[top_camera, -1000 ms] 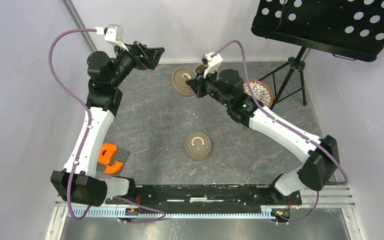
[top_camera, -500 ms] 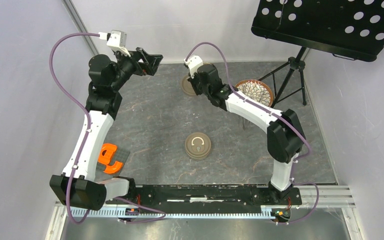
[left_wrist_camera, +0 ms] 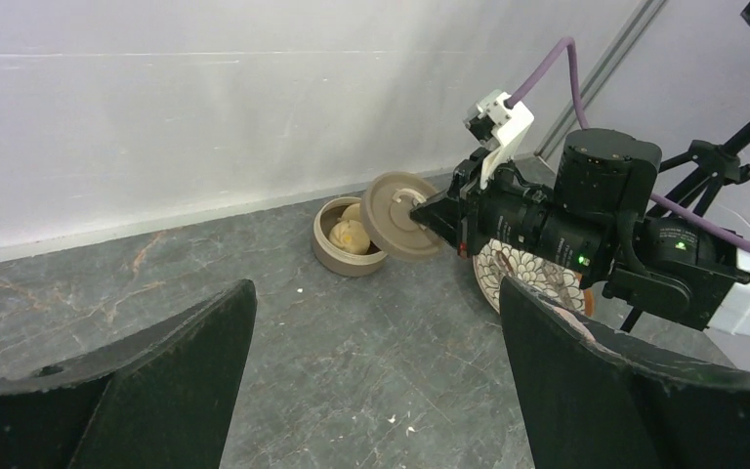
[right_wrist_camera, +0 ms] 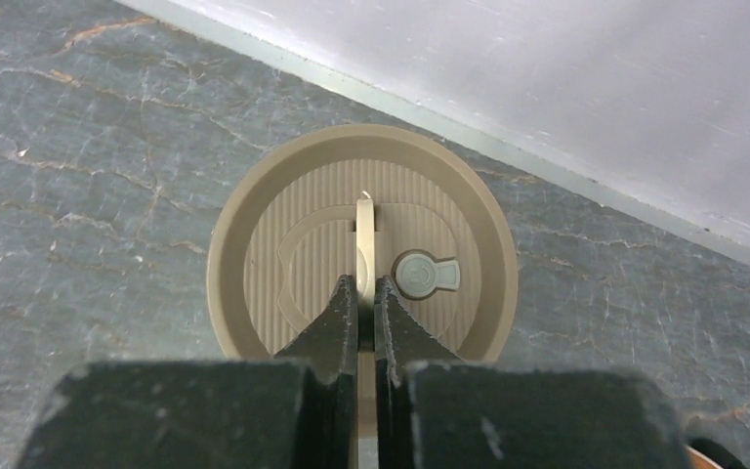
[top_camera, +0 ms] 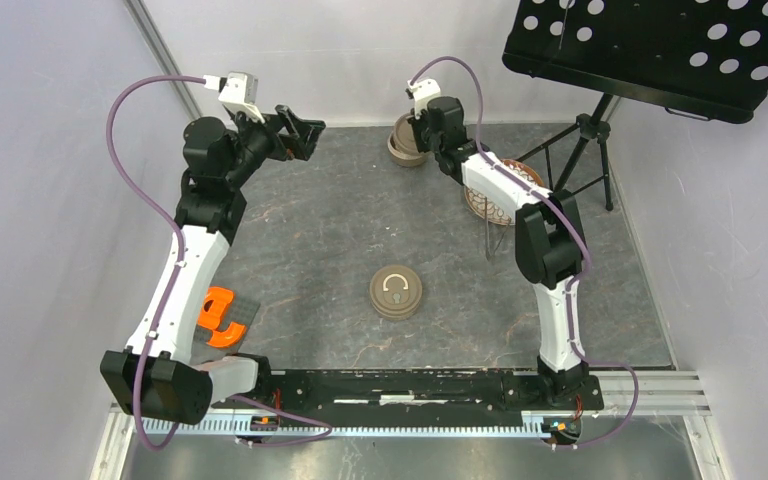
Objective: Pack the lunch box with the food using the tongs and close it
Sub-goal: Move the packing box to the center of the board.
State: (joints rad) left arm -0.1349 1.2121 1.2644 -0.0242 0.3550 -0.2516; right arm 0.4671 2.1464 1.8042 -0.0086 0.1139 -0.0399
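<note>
hidden: plate [top_camera: 528, 178] half under right arm [top_camera: 550, 250]; tongs [top_camera: 487, 238] just a thin line, 3 o'clock
right tool [right_wrist_camera: 366, 285]: clamped on lid [right_wrist_camera: 264, 225] handle, lid tilted over lunch box [left_wrist_camera: 332, 256]
left tool [left_wrist_camera: 376, 298]: jaws apart, empty
food [left_wrist_camera: 350, 235]: pale buns in lunch box, 12 o'clock
bench [top_camera: 310, 250]: grey stone-look; pale walls [top_camera: 50, 200]

On the table [top_camera: 310, 250], the lunch box bowl [left_wrist_camera: 337, 259] sits at the middle of the far edge with food [left_wrist_camera: 350, 234] in it. A lid [right_wrist_camera: 361, 254] is tilted at its right side, pinched by its handle in the right gripper [right_wrist_camera: 366, 293]. Right of the bowl lies the plate [left_wrist_camera: 513, 274], with the tongs [top_camera: 487, 240] just before its left rim and a stand [top_camera: 588, 130] behind it at the far right corner. A second, closed lunch box lies at the table's middle, and a small curved piece [top_camera: 218, 318] rests on a pad [top_camera: 247, 310] by the near left edge.
</note>
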